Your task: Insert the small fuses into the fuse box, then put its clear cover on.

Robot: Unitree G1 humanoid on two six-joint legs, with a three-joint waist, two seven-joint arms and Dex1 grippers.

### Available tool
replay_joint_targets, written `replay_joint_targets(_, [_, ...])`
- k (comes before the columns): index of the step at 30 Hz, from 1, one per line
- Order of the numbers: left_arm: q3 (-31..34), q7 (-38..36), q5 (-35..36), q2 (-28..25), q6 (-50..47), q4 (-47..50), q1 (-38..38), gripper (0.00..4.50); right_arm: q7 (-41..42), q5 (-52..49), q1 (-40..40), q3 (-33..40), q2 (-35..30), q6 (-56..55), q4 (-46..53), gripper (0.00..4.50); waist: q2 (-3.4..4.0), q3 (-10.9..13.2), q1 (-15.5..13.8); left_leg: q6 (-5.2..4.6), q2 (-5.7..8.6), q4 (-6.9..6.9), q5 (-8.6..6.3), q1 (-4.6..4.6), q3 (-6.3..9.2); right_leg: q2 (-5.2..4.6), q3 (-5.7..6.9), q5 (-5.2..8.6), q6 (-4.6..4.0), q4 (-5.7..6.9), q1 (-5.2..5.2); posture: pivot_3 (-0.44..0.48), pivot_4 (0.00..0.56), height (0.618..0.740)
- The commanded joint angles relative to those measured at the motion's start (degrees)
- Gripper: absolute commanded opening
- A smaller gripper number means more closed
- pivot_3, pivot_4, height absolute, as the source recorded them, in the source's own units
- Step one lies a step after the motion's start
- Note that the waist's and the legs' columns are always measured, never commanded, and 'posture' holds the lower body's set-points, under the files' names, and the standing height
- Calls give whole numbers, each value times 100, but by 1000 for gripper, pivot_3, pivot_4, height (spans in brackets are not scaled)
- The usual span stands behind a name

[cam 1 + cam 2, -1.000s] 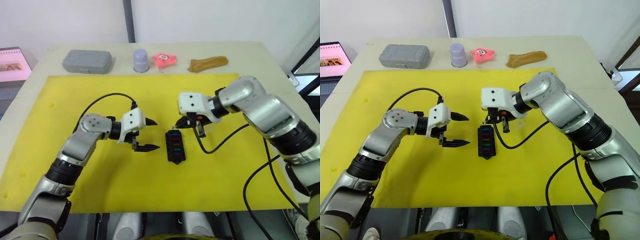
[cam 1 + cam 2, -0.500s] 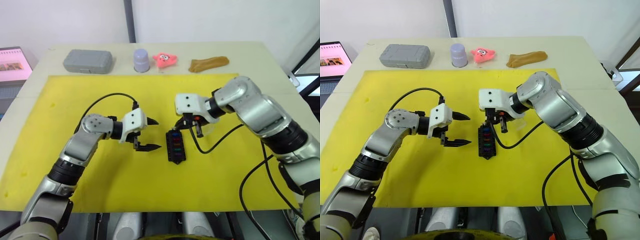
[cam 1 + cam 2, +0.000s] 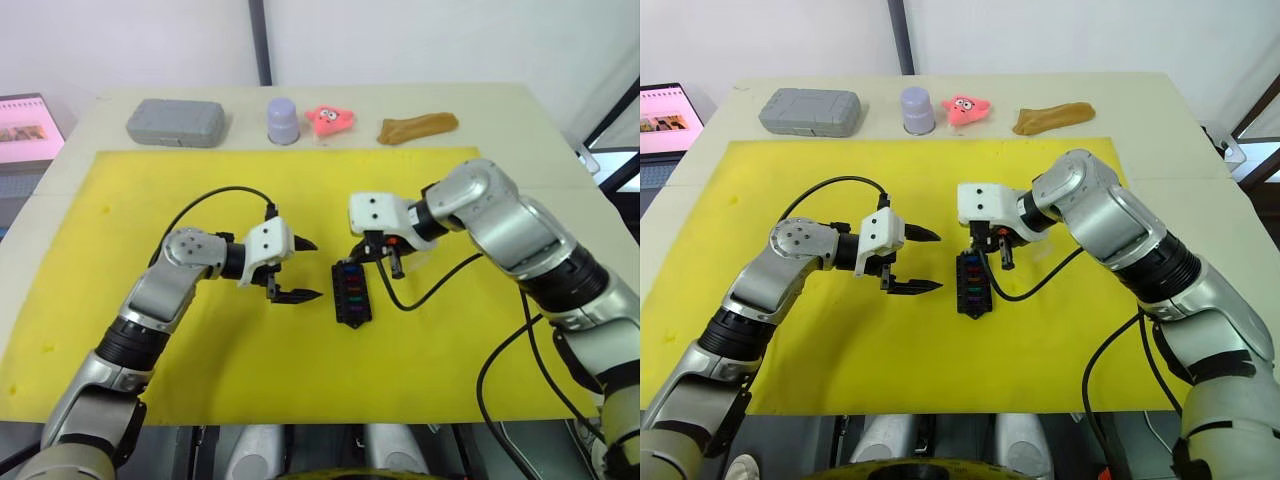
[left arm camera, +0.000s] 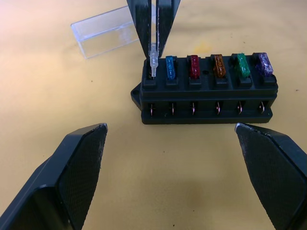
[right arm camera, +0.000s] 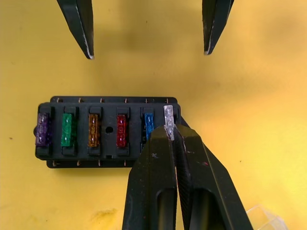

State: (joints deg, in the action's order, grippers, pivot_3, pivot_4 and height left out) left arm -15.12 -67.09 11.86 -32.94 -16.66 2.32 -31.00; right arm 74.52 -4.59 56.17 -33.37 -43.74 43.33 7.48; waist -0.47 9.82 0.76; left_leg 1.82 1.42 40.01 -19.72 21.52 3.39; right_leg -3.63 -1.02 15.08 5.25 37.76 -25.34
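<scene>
Fuse, pale grey (image 4: 153, 61): tiny, light, rigid; right gripper (image 5: 171, 136) pinches its top edge over fuse box (image 4: 207, 96); left gripper (image 3: 300, 269) open.

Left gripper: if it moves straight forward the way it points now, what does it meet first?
Probably the fuse box. It lies right ahead of the open left gripper, between its fingers' lines, before the right gripper and the clear cover.

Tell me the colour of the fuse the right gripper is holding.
Pale clear grey fuse, best in the right wrist view.
</scene>
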Motion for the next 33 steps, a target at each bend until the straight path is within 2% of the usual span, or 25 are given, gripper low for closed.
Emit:
replay_joint_targets(1, [3, -20, 8, 15, 110, 97, -31, 4461, 4, 101, 42, 107, 36, -121, 13, 0, 0, 0, 0, 0, 0, 0, 0, 0, 0, 0, 0, 0, 0, 0, 0, 0, 150, 740])
replay_joint_targets(33, [0, -21, 17, 48, 94, 179, -2, 4461, 56, 181, -179, 160, 199, -184, -109, 0, 1, -1, 3, 0, 0, 1, 0, -2, 0, 1, 0, 0, 0, 3, 1, 0, 150, 740])
